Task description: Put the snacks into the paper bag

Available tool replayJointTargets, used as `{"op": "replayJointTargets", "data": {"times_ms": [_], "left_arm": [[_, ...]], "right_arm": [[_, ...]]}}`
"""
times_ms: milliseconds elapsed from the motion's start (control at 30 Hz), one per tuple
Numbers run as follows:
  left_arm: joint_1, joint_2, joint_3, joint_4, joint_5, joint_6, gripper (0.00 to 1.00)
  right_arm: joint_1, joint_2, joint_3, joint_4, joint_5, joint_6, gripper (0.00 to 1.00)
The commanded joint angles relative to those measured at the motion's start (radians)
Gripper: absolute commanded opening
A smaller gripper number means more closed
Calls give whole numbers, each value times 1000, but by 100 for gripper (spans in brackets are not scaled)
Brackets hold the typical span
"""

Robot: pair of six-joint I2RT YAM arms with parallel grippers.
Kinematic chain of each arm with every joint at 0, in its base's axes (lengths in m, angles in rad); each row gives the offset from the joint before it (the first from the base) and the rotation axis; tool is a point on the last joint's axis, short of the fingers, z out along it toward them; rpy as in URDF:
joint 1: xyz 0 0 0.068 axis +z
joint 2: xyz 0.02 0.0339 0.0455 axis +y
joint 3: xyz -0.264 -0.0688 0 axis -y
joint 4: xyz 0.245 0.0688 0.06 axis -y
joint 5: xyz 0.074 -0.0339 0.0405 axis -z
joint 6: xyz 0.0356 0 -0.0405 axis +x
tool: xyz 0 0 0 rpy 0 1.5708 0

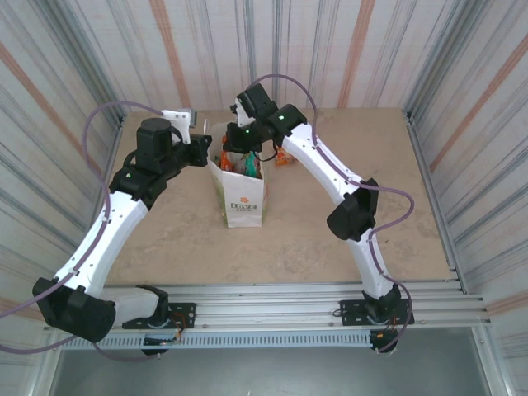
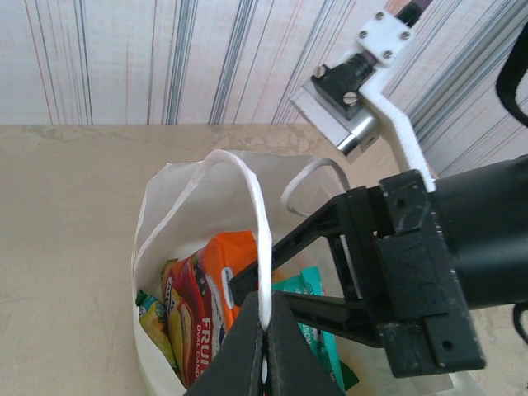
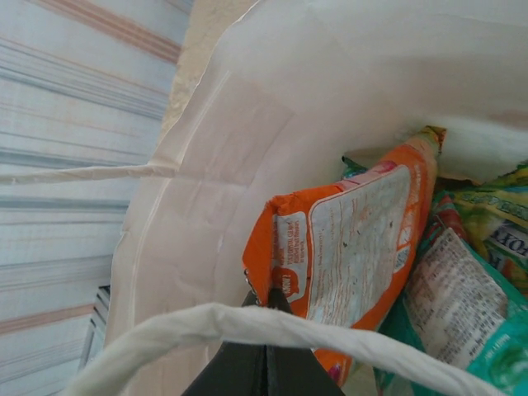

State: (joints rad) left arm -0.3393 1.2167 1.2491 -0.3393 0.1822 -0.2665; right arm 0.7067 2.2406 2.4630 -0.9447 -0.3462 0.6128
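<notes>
The white paper bag [image 1: 245,202] stands upright mid-table, its mouth open. My left gripper [image 2: 266,318] [image 1: 216,157] is shut on one twisted white handle [image 2: 247,177], holding it up. My right gripper [image 3: 268,299] [image 1: 239,151] reaches down into the bag, shut on the corner of the orange-white packet [image 3: 355,239] [image 2: 231,256]. The other handle [image 3: 247,326] crosses just in front of its jaws. Also inside the bag are a teal packet [image 2: 318,330], a green-yellow FOX'S packet [image 3: 503,235], a red fruit-candy packet [image 2: 194,322] and a yellow-green one [image 2: 153,318].
A small orange packet [image 1: 285,158] lies on the beige table [image 1: 371,148] just to the right of the bag, under the right arm. Striped walls [image 1: 462,99] close in the back and both sides. A metal rail [image 1: 272,297] runs along the near edge.
</notes>
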Motion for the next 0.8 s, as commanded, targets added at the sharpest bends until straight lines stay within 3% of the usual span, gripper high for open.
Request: {"op": "replayJointTargets", "data": {"times_ms": [0,267,533,767], "left_arm": [[6,-9,26,19,-9,11,0],[6,-8,24,23,-6,10,0],[6,-6,26,26,-1,11,0],[6,4,26,39,28,0,0]], "right_arm": [[-2,-114,30,-42,44,-45,0],[2,-229,13,-152,138,-75,0],[1,-357,-144,-181,261,-95,0],[9,-321,-177,-177,297,-118,0]]}}
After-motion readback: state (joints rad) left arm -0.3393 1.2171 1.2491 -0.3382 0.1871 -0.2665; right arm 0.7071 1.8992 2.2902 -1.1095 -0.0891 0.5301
